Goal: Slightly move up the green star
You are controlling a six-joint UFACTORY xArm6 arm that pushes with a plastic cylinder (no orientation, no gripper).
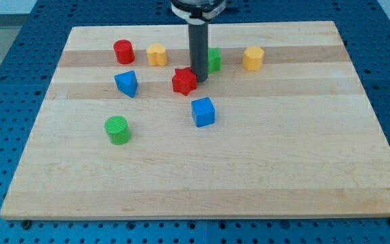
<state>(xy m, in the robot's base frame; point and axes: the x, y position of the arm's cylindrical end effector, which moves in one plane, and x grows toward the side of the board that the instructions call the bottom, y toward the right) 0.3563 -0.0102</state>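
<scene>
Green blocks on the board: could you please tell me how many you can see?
2. A green cylinder sits at the view's lower left; a green block, partly hidden behind the rod, sits near the top centre, right of my tip.

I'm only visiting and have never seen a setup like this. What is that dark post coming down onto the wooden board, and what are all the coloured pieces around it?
The dark post is the end of a robot arm. It has no hand; it only slides my tip across the wooden board to push blocks, and holds nothing. The single camera looks down from the board's near side.

My tip sits just right of the red star, with the green star partly hidden behind the rod. Along the view's top lie a red cylinder, a yellow block and another yellow block. Lower are a blue triangular block, a blue cube and a green cylinder.
</scene>
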